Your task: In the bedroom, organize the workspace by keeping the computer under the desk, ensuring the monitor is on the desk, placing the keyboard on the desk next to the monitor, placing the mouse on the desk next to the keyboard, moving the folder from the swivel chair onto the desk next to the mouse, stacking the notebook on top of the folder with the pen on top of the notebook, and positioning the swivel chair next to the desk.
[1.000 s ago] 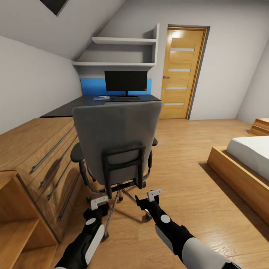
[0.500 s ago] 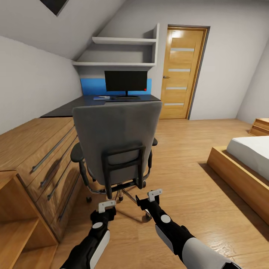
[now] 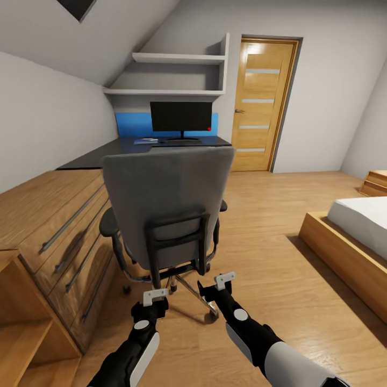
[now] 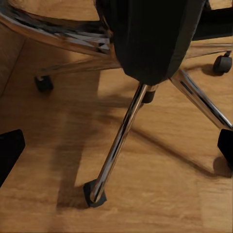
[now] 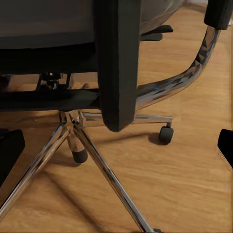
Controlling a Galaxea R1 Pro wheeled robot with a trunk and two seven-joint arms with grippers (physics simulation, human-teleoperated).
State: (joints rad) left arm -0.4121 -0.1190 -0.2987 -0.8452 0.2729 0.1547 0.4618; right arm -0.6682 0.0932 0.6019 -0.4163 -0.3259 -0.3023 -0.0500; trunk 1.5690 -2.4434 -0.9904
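Both hands, left hand [image 3: 155, 296] and right hand [image 3: 224, 280], are open and empty behind the grey padded swivel chair [image 3: 166, 207]. I think pushing it toward the black tabletop [image 3: 115, 149] comes next.

Sloped grey walls [image 3: 48, 102], wood floor [image 3: 269, 226], wooden door [image 3: 263, 102], drawer unit [image 3: 59, 226], bed [image 3: 355, 236].

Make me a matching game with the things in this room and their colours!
Things:
1. swivel chair back
2. door
3. monitor screen
4. bed top

Colours:
A. white
B. black
C. grey
D. light wood

Pairs: 1-C, 2-D, 3-B, 4-A
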